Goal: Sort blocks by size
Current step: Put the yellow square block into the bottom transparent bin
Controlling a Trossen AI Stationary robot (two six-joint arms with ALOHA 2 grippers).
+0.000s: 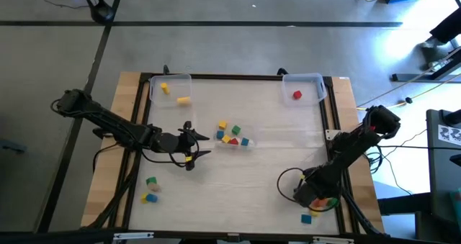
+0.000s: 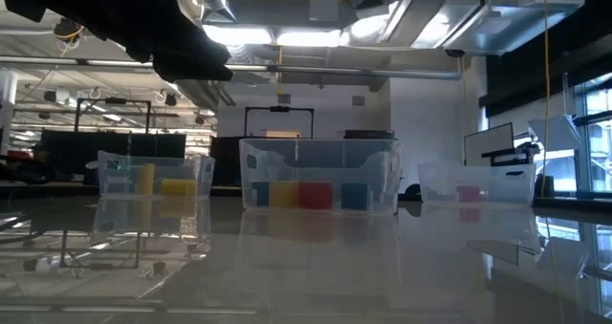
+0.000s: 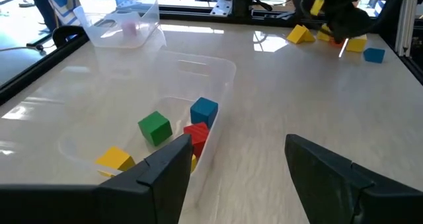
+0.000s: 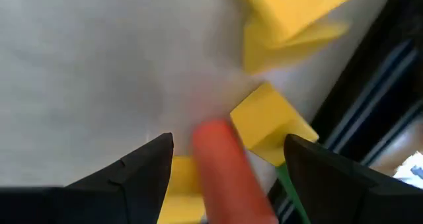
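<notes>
Partly sorted: blocks fill three bins, loose ones remain; left gripper spread empty, right gripper spread over near-right pile.

Clear glossy plastic bins sit on a smooth, pale, reflective wood-grain table.

Left end effector spread wide (mid-table); right end effector parted, low.

Blurred blocks beneath right gripper
</notes>
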